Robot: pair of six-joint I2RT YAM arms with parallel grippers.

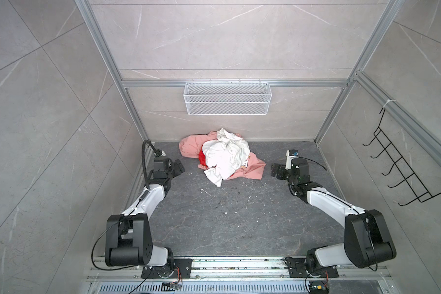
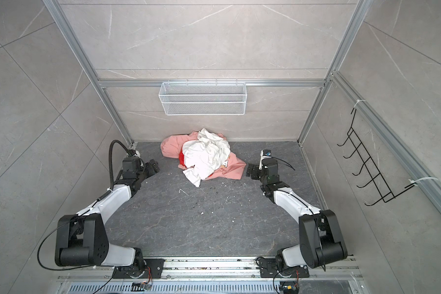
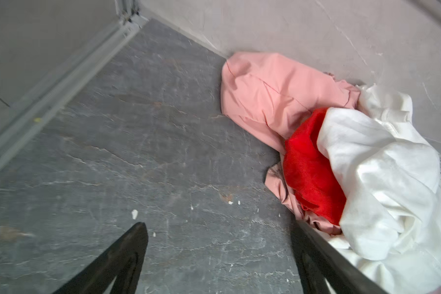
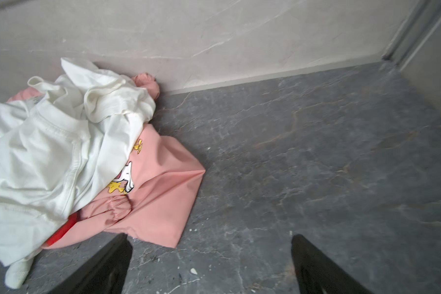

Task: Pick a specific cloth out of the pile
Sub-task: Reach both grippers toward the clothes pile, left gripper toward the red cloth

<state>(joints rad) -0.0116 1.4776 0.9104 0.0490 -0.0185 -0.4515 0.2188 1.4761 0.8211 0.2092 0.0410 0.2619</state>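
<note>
The left pincer (image 3: 218, 229) and right pincer (image 4: 211, 239) are sitting spread wide beside the pile (image 1: 222, 155); the red cloth (image 3: 311, 168) is peeking out.

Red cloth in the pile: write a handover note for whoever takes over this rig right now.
Left gripper: open, empty, left of the pile.
Right gripper: open, empty, right of the pile.
Red cloth: mostly buried under the white garment, against the pink garment; its exposed patch faces the left gripper.
Done: nothing gripped yet.
Left: probably grip the red patch with the left gripper and draw it clear.
</note>
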